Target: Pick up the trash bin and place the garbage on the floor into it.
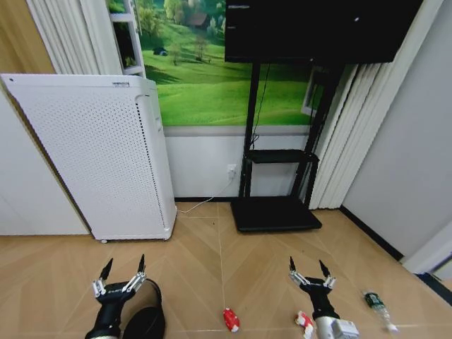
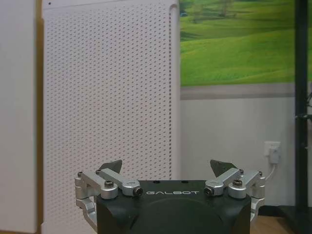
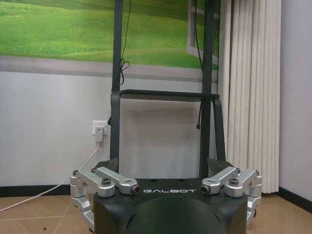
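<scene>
I see my left end effector [image 1: 123, 267] raised with fingers spread apart, empty, just above the trash bin [image 1: 145, 319] standing on the floor [image 1: 212, 275]. My right end effector [image 1: 307, 268] also gapes empty, between a red wrapper [image 1: 231, 319] and the bottle [image 1: 376, 305]; another wrapper [image 1: 305, 323] lies beside its wrist.

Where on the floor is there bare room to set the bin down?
Bare floor lies between the white appliance and the TV stand base, ahead of both end effectors, left and right. It is crowded lower right: red wrappers and the bottle. The trash bin sits beside the left arm.
</scene>
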